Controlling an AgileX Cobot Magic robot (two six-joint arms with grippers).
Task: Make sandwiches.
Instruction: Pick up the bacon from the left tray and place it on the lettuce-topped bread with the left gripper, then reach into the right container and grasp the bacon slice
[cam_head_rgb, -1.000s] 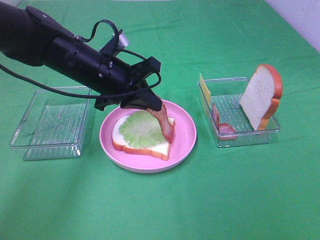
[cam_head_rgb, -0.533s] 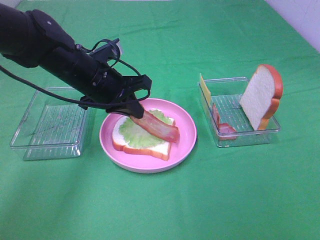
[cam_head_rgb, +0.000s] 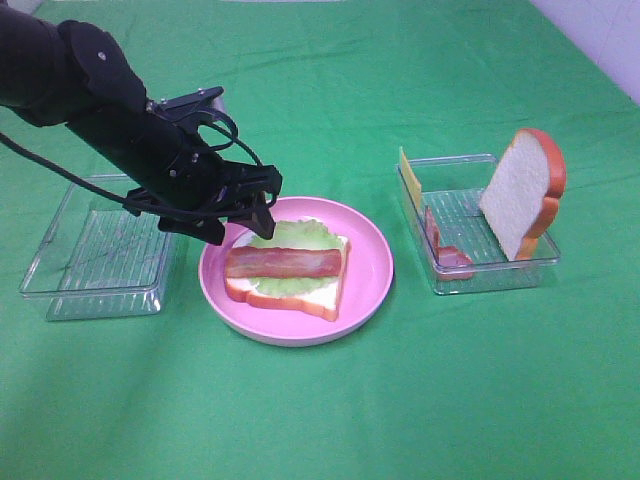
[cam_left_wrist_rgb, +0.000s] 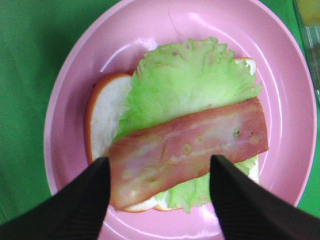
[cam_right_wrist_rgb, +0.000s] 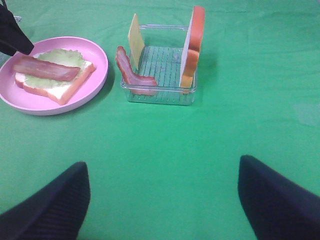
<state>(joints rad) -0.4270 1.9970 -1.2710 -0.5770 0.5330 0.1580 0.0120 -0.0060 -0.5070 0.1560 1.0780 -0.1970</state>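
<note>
The reddish toy bacon strip (cam_head_rgb: 285, 263), which hung a second before, lay flat across the pale green lettuce leaf (cam_head_rgb: 298, 236) on the round pink plate (cam_head_rgb: 372, 268). The left gripper (cam_left_wrist_rgb: 159, 165) stood released above it. The yellow cheese slice (cam_head_rgb: 409, 178) in the clear plastic tray (cam_head_rgb: 490, 276) was nearer to the open left gripper.

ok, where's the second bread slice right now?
Exterior high view: the second bread slice stands on edge at the right end of the right-hand clear tray, right of the pink plate; the yellow cheese slice stands at that tray's left end.
</note>
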